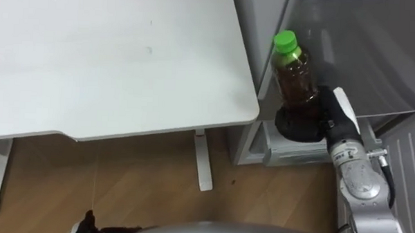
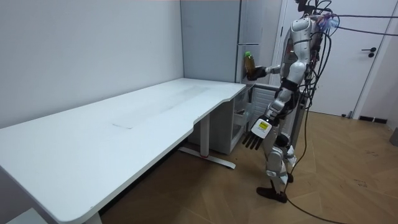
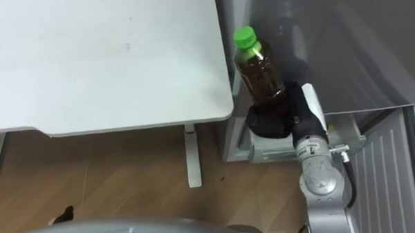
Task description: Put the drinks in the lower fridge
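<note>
Left eye view: bottle [image 1: 293, 72] upright in right hand [image 1: 319, 124].

Silver-grey forearm, white wrist cuff, black right robot hand [image 1: 298, 125], thin dark cable.

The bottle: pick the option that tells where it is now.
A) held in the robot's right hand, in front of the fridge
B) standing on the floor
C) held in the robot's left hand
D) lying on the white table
A: the right hand is curled round the lower part of the green-capped bottle, in front of the fridge and off the white table; the left hand hangs open.
</note>
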{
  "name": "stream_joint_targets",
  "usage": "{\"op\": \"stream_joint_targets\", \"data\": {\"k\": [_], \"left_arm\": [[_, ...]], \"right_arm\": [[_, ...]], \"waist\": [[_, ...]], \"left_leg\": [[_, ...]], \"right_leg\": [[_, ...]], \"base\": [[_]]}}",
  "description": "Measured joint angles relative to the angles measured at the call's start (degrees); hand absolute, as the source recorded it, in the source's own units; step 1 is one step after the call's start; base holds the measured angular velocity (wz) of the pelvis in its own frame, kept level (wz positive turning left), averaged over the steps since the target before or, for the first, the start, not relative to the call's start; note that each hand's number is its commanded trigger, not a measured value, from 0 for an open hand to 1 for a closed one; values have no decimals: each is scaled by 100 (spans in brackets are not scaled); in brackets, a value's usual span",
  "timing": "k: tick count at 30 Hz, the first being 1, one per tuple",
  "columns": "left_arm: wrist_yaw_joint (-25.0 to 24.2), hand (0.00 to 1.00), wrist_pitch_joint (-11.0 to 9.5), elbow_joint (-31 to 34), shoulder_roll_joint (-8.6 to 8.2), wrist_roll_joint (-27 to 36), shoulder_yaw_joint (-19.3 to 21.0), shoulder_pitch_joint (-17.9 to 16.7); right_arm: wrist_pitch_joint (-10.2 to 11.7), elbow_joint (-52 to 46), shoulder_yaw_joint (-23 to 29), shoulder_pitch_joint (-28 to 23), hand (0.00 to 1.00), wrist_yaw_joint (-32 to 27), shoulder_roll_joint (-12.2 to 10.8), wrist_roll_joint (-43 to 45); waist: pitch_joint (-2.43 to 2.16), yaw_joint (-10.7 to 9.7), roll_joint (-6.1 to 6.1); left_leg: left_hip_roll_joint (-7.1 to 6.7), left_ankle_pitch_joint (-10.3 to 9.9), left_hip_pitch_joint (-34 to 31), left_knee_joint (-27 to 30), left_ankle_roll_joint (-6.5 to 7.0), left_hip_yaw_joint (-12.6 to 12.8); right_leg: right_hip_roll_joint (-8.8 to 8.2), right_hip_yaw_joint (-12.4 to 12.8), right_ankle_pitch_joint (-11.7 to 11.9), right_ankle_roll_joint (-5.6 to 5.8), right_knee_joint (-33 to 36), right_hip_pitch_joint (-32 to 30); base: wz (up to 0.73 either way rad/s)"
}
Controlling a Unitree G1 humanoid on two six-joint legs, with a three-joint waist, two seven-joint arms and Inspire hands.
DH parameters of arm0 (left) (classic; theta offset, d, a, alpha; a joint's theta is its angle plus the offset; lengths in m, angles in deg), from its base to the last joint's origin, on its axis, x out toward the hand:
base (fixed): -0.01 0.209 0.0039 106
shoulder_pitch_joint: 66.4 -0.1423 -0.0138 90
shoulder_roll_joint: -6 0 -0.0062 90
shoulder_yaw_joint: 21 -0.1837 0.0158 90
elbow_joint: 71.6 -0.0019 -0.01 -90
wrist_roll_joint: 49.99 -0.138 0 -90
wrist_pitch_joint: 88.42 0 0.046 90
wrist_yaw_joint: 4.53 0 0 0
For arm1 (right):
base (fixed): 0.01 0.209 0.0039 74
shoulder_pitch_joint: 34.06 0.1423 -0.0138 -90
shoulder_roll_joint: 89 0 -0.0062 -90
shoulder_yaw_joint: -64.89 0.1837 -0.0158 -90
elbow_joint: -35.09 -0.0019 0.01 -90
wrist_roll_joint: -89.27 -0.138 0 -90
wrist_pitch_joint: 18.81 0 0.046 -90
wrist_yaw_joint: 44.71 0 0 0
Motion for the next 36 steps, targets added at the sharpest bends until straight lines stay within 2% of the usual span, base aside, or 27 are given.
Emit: {"op": "stream_joint_targets", "data": {"k": [10,11,13,19,20,23,25,27,31,34,36], "left_arm": [[-194,0,-70,-115,11,-47,5,-45],[-195,0,-69,-106,11,-48,4,-35],[-196,0,-70,-102,11,-48,5,-25],[-205,0,-70,-97,8,-45,-2,16],[-220,0,-69,-97,8,-46,-25,52],[-284,0,-64,-100,6,-91,-101,96],[-318,0,-60,-100,6,-103,-121,183],[-333,0,-59,-122,8,-99,-119,253],[-343,0,-57,-295,13,-105,-110,497],[-320,0,-35,-302,52,-99,-103,614],[-319,0,20,-302,90,-95,-59,663]], "right_arm": [[380,119,218,18,100,-1571,-132,-1510],[396,137,218,21,100,-1643,-131,-1635],[546,457,216,71,100,-1886,-130,-2108],[559,1420,194,73,100,-2157,-136,-3053],[548,1521,194,74,100,-2192,-136,-3334],[548,1676,193,126,100,-2418,-135,-3828],[550,1971,193,424,100,-2565,-135,-4291],[550,2202,205,698,100,-2681,-134,-4758],[601,2970,206,1597,100,-2866,-114,-5621],[642,3418,229,2069,100,-2913,-113,-6386],[666,3519,231,2225,100,-2903,-109,-6563]], "waist": [[7,-70,-10],[-3,-66,7],[-6,-67,10],[-5,-14,19],[-18,3,47],[-19,32,107],[-16,21,122],[8,21,114],[27,39,103],[44,49,89],[65,46,54]], "left_leg": [[5,-2,15,-17,-1,7],[6,-2,6,-17,-1,8],[6,-2,-2,-16,-1,10],[6,-3,-61,-37,0,21],[6,-3,-128,-26,1,34],[5,10,-270,-8,12,42],[1,24,-422,42,22,39],[-5,49,-511,56,32,35],[-10,71,-977,260,61,7],[-15,104,-1367,410,86,-46],[-17,120,-1564,480,98,-50]], "right_leg": [[7,5,0,1,-4,10],[8,4,0,1,-3,-5],[8,4,0,1,-4,-36],[4,-7,0,1,3,-91],[1,2,0,1,17,-158],[-5,23,0,1,101,-330],[-16,7,0,1,124,-466],[-26,13,0,1,199,-584],[-57,21,0,-1,413,-1072],[-93,-54,8,-14,547,-1431],[-109,-54,15,-25,635,-1637]], "base": [[-1],[0],[0],[-1],[-5],[-2],[0],[0],[3],[12],[0]]}}
